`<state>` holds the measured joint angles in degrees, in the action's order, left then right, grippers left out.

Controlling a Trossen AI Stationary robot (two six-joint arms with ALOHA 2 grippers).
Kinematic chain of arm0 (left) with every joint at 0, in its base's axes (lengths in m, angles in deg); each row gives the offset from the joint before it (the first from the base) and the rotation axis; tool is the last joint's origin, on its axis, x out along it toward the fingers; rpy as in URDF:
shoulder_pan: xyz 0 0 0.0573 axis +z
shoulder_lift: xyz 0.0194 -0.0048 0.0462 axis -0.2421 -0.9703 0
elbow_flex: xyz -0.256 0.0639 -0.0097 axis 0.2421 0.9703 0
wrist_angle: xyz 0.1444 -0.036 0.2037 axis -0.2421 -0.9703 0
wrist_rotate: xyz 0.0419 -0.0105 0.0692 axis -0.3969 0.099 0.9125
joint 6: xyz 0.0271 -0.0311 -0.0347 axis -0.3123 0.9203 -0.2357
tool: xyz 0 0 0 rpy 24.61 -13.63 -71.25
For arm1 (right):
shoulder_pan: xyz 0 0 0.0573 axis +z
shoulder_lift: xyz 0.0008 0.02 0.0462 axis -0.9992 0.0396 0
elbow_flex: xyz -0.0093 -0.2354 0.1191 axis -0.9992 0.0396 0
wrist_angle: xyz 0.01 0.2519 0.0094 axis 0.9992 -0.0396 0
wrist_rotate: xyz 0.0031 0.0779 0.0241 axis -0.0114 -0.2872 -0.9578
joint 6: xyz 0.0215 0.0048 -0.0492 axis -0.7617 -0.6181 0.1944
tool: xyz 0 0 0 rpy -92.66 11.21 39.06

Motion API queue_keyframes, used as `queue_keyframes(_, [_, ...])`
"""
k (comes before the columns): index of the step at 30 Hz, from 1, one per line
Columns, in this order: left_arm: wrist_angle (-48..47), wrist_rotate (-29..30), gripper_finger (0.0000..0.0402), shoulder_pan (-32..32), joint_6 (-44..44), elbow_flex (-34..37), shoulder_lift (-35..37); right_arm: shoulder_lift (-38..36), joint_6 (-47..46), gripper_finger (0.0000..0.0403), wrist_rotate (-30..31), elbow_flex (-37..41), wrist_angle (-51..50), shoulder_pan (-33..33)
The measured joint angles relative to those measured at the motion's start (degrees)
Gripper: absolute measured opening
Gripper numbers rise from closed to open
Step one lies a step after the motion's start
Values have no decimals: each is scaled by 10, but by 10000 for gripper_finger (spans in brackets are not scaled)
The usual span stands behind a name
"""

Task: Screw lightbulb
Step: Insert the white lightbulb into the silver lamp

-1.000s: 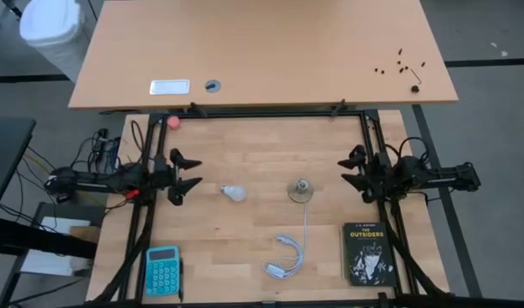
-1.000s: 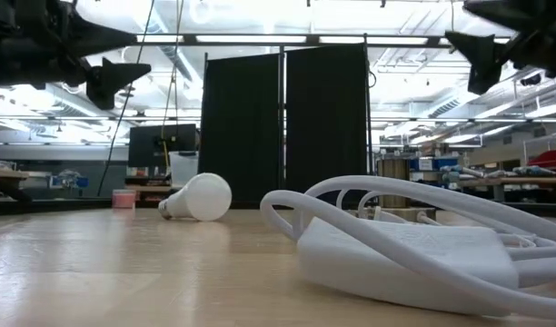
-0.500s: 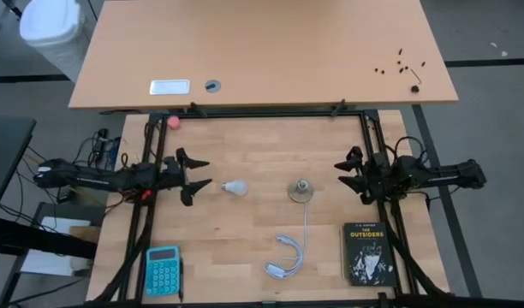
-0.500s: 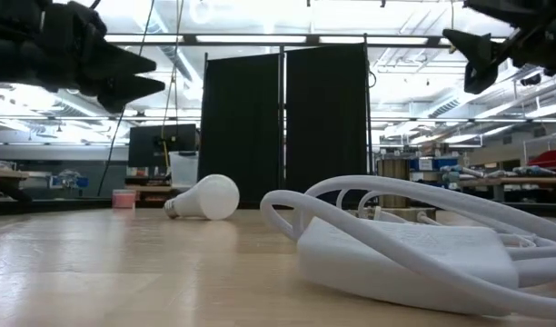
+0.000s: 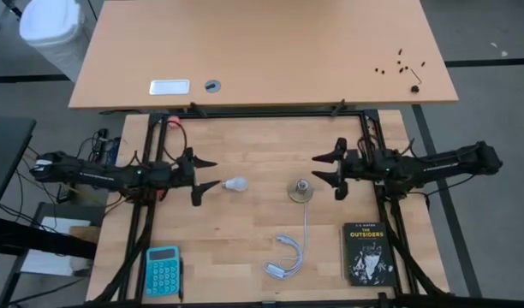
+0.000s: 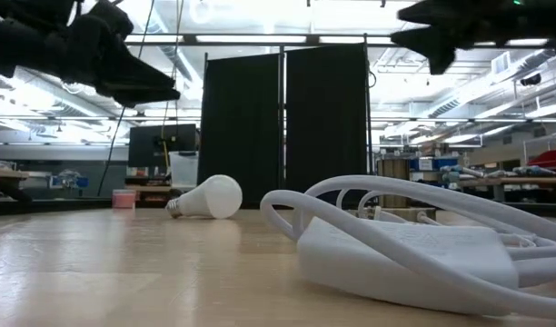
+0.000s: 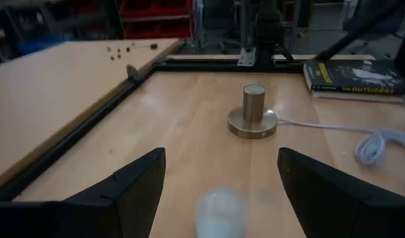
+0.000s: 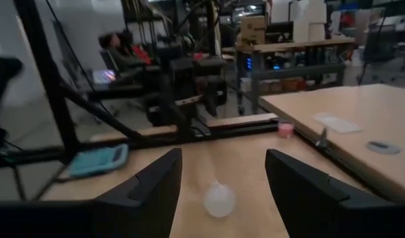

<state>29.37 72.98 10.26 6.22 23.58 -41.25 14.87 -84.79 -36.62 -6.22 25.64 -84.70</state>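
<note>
The white lightbulb lies on its side on the wooden table, globe toward the socket, a brass disc with an upright sleeve and a white cord. My left gripper hovers open just left of the bulb, above the table, pointing at it; the bulb shows blurred between its fingers, with the socket beyond. My right gripper hovers open just right of the socket, a little toward the far side, pointing left; the bulb shows ahead of it. In the low view the bulb rests on the tabletop.
The socket's cord runs to a coiled white cable near the front edge, which fills the low view. A black book lies at the front right and a blue calculator at the front left. A black frame borders the table.
Both grippers have moved in toward the table's middle, the left down a little toward the lightbulb, the right toward the socket, each rolling somewhat. Their fingers stay as far apart as before. The lightbulb has rolled slightly toward the far edge.
</note>
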Motion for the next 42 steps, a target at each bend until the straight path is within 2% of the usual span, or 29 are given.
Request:
queue_keyframes(4, [-62, 0, 298, 0, 17, -53, -52, 57, 25, 229, 1, -63, -36, 0])
queue_keyframes(11, [-163, -1, 298, 0, 4, -156, -148, 145, -1, 229, 3, -193, -222, 0])
queue_keyframes(15, [-242, -25, 298, 0, 16, -198, -193, 197, -17, 229, 3, -255, -300, 6])
queue_keyframes(22, [-357, -34, 298, -11, 15, -218, -257, 249, 11, 229, 3, -310, -319, 40])
queue_keyframes(27, [-342, -23, 298, -27, -14, -218, -333, 253, 22, 229, 12, -311, -317, 45])
queue_keyframes(34, [-272, 47, 298, -42, -63, -218, -419, 256, 23, 229, 13, -311, -315, 47])
queue_keyframes(38, [-236, 41, 298, -43, -94, -218, -439, 256, 23, 229, 13, -311, -312, 47])
queue_keyframes(42, [-219, 2, 298, -36, -116, -219, -458, 256, 23, 229, 13, -311, -307, 47])
